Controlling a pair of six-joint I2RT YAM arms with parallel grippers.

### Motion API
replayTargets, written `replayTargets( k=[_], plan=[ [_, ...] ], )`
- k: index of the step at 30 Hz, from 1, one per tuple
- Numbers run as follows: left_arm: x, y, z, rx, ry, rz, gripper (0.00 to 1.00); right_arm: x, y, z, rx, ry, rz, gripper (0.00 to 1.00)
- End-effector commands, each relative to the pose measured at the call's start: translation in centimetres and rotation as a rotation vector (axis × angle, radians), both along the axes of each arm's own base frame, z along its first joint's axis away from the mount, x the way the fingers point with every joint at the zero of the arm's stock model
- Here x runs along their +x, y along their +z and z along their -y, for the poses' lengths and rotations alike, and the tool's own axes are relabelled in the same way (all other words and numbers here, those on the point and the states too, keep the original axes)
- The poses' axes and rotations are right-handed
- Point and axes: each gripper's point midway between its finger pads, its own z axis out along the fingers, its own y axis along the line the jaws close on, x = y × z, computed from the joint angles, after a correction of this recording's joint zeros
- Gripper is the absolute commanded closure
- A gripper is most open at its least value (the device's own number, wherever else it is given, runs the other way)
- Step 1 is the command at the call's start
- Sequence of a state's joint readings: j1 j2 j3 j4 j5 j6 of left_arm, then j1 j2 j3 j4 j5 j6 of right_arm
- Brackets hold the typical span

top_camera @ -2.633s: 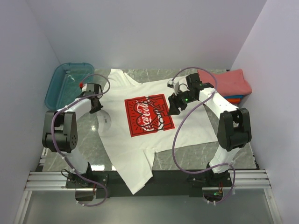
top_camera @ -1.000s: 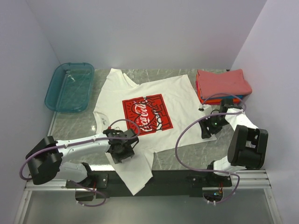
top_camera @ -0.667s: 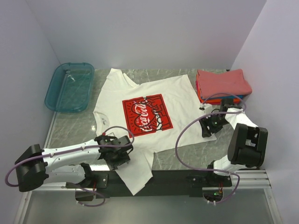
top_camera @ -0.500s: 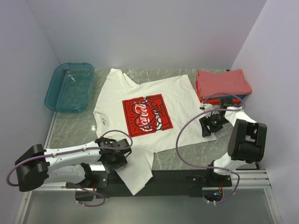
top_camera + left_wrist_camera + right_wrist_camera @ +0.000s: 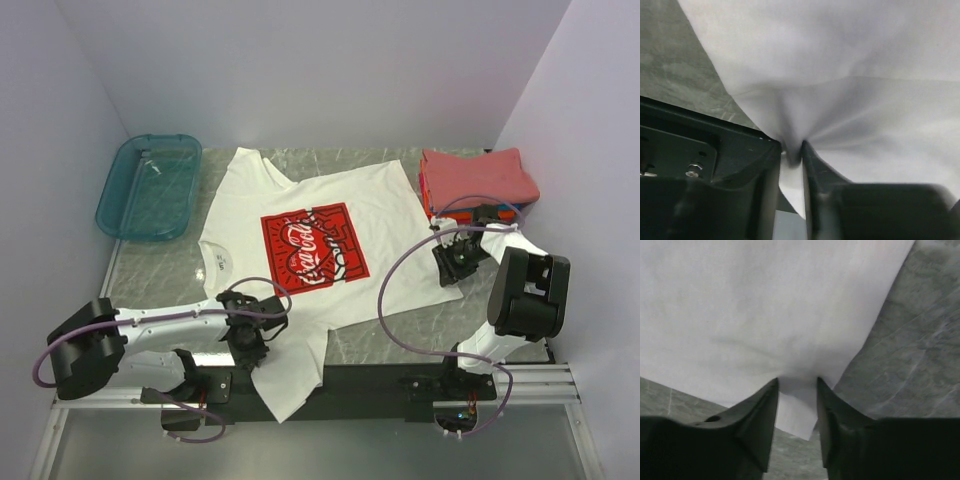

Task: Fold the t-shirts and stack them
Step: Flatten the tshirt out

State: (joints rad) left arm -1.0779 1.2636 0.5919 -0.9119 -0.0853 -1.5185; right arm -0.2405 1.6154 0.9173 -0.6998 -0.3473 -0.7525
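The white t-shirt point(image 5: 390, 205) with a red square Coca-Cola print point(image 5: 315, 252) lies spread face up, one sleeve hanging over the table's front edge. My left gripper point(image 5: 250, 343) is low at that near sleeve. In the left wrist view its jaws point(image 5: 791, 150) are pinched on a bunched fold of white cloth point(image 5: 850, 75). My right gripper point(image 5: 452, 262) is at the shirt's right hem corner; its jaws point(image 5: 797, 385) are still partly open, closing on flat white cloth point(image 5: 765, 300). A folded stack point(image 5: 480, 175), coral-red on top with orange and blue edges, sits at the back right.
A teal plastic bin point(image 5: 150, 185) stands at the back left. The black front rail point(image 5: 370, 378) runs along the table's near edge, just under the left gripper. Grey marble tabletop point(image 5: 160, 270) shows left of the shirt and around the right hem point(image 5: 920, 340).
My left gripper slid down toward the front edge and closed on the near sleeve. My right gripper moved down to the right hem corner and narrowed onto the cloth.
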Motion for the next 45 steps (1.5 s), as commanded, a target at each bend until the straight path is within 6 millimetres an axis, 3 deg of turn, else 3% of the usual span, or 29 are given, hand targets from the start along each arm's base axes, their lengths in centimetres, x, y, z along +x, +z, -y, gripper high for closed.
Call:
replayTargets(
  k=[1, 3, 9, 13, 21, 27, 32, 37, 39, 40, 41, 42, 43, 44, 45],
  plan=[
    [0.1, -2.6, 0.7, -0.06, 0.001, 0.027, 0.87, -1.2, -0.9, 0.0, 0.014, 0.02, -0.071, 0.6],
    [-0.2, -2.5, 0.9, -0.088, -0.001, 0.021, 0.99, -1.8, -0.9, -0.2, 0.023, 0.037, -0.088, 0.72],
    [-1.3, -1.6, 0.8, -0.116, -0.042, -0.003, 1.0, -3.0, -0.2, -0.3, 0.021, 0.065, -0.094, 0.94],
    [-2.1, -0.4, 0.9, -0.137, -0.091, -0.016, 1.0, -4.1, 0.3, 0.1, 0.003, 0.084, -0.1, 0.98],
    [-6.6, 1.2, 0.0, -0.162, -0.198, -0.138, 0.99, -8.3, -0.1, 2.0, -0.077, 0.126, -0.177, 1.0],
    [-9.9, 4.5, -0.6, -0.19, -0.284, -0.187, 0.99, -11.7, 0.1, 3.6, -0.117, 0.138, -0.23, 1.0],
    [-12.2, 8.0, 0.7, -0.361, -0.362, -0.204, 0.99, -14.0, 0.4, 4.2, -0.139, 0.161, -0.258, 1.0],
    [-14.0, 9.5, 2.5, -0.494, -0.423, -0.237, 0.99, -15.9, 1.4, 5.1, -0.152, 0.186, -0.282, 1.0],
    [-14.0, 9.6, 2.2, -0.452, -0.448, -0.216, 0.92, -16.4, 2.1, 5.7, -0.149, 0.186, -0.289, 1.0],
    [-12.9, 10.9, 2.9, -0.459, -0.447, -0.144, 0.75, -16.2, 2.5, 5.9, -0.144, 0.179, -0.271, 1.0],
    [-12.1, 11.2, 2.9, -0.426, -0.445, -0.104, 0.64, -15.9, 3.0, 5.2, -0.096, 0.185, -0.25, 0.89],
    [-11.4, 12.9, 2.8, -0.41, -0.45, -0.06, 0.34, -14.7, 4.1, 5.5, -0.091, 0.173, -0.204, 0.78],
    [-9.7, 13.3, 3.2, -0.39, -0.443, 0.034, 0.27, -14.1, 4.6, 5.3, -0.067, 0.177, -0.184, 0.63],
    [-8.7, 14.1, 3.4, -0.383, -0.44, 0.09, 0.21, -13.3, 5.2, 4.1, 0.004, 0.171, -0.145, 0.59],
    [-7.3, 15.8, 4.0, -0.406, -0.431, 0.163, 0.16, -11.6, 6.4, 4.2, 0.014, 0.166, -0.089, 0.55]
  ],
)
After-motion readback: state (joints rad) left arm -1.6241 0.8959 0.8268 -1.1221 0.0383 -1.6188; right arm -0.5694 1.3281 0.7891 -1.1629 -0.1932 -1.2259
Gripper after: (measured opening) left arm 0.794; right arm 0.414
